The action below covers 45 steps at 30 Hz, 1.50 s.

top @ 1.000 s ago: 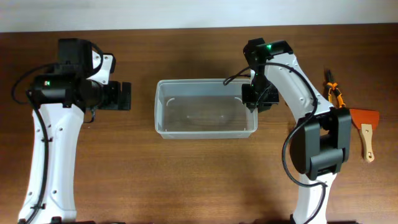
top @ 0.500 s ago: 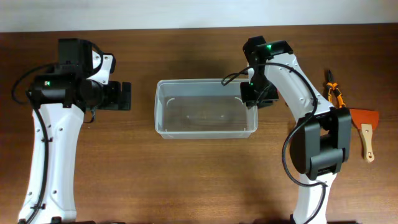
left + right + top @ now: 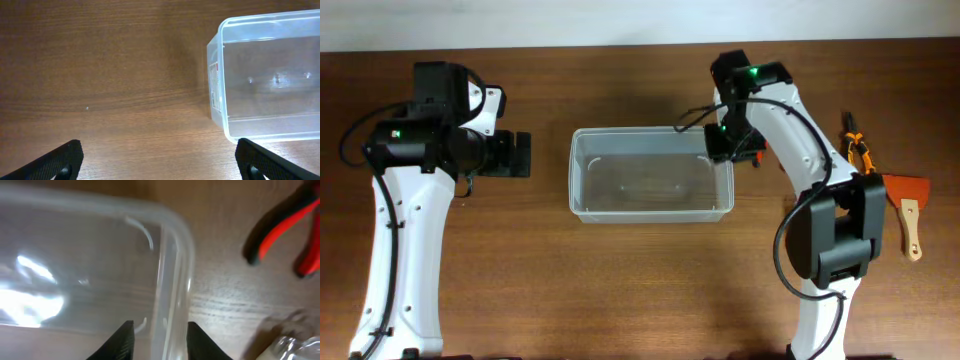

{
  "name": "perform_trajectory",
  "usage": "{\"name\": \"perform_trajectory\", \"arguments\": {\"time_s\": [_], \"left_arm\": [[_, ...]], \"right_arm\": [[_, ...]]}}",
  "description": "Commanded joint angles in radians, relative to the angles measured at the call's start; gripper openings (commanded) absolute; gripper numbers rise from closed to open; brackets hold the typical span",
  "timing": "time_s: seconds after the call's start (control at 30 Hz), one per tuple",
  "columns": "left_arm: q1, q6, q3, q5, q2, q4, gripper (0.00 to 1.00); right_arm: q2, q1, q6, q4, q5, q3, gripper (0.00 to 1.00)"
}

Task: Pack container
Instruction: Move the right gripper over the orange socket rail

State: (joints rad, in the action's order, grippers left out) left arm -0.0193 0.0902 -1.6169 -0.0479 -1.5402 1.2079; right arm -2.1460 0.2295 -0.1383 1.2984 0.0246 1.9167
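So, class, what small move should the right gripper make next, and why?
Probably lift the right gripper straight up off the rim of the container: its jaws stand open astride that rim, the container is empty, and the pliers and scraper lie unpacked outside it.

I saw a dark brown wooden table (image 3: 640, 290) with fine grain, and a white strip (image 3: 640, 20) running beyond its far edge. Near the table's right edge lay a pair of pliers with orange-and-black handles (image 3: 857, 148). Just beside them, toward the near edge, lay an orange-bladed scraper with a pale wooden handle (image 3: 908, 208). A blurred clear object (image 3: 295, 345) showed in the right wrist view's lower corner; I couldn't identify it.
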Motion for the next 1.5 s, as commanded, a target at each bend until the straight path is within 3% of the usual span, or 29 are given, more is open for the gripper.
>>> {"name": "perform_trajectory", "arguments": {"time_s": [0.0, 0.07, 0.1, 0.33, 0.43, 0.73, 0.9, 1.47], "left_arm": [[-0.003, 0.002, -0.018, 0.003, -0.003, 0.001, 0.99], [-0.003, 0.002, -0.018, 0.003, -0.003, 0.001, 0.99], [-0.003, 0.002, -0.018, 0.003, -0.003, 0.002, 0.99], [-0.003, 0.002, -0.018, 0.003, -0.003, 0.002, 0.99], [-0.003, 0.002, -0.018, 0.003, -0.003, 0.002, 0.99], [-0.003, 0.002, -0.018, 0.003, -0.003, 0.002, 0.99], [-0.003, 0.002, -0.018, 0.003, -0.003, 0.002, 0.99], [-0.003, 0.002, -0.018, 0.003, -0.003, 0.002, 0.99]], "right_arm": [[0.007, -0.015, 0.031, 0.056, -0.014, 0.186, 0.55], [0.007, -0.032, 0.03, 0.127, -0.027, 0.308, 0.79], [0.007, -0.043, 0.031, 0.16, -0.038, 0.362, 0.99], [0.007, -0.244, 0.03, 0.362, -0.078, 0.656, 0.99], [0.007, -0.359, 0.026, 0.383, -0.035, 0.662, 0.99], [0.006, -0.446, 0.032, 0.361, -0.005, 0.571, 0.99], [0.006, -0.417, 0.178, 0.315, 0.028, 0.476, 0.98], [-0.004, -0.4, 0.407, 0.01, 0.082, 0.117, 0.99]]}}
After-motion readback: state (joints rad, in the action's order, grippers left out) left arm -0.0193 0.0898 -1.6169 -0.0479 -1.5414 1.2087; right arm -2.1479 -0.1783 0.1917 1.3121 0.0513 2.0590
